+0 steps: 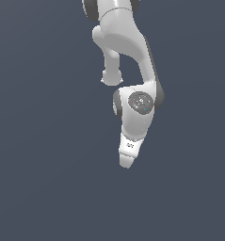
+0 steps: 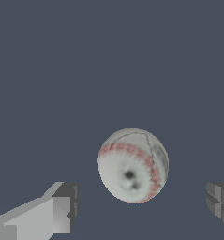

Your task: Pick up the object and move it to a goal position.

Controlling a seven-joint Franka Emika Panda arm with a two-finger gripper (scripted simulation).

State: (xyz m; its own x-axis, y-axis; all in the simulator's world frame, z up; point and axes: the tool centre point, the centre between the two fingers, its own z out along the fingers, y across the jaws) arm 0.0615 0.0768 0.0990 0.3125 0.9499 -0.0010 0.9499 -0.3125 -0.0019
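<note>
Wrist view: gripper [image 2: 141, 206] spread wide, 2 fingers [image 2: 57, 213] cropped at frame edge. Ball [image 2: 133, 165] sits between them, untouched, on plain grey-blue floor [image 2: 62, 70]. Exterior view: arm [image 1: 132, 94] hides ball, at 12 o'clock.

Glossy white arm [image 1: 128, 42], dark grey joints, pale grey blocky fingers [image 2: 48, 215].

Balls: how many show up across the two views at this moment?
1. The ball shows only in the wrist view, lying between the fingers of the open gripper, touching neither. In the exterior view the arm hides it.
</note>
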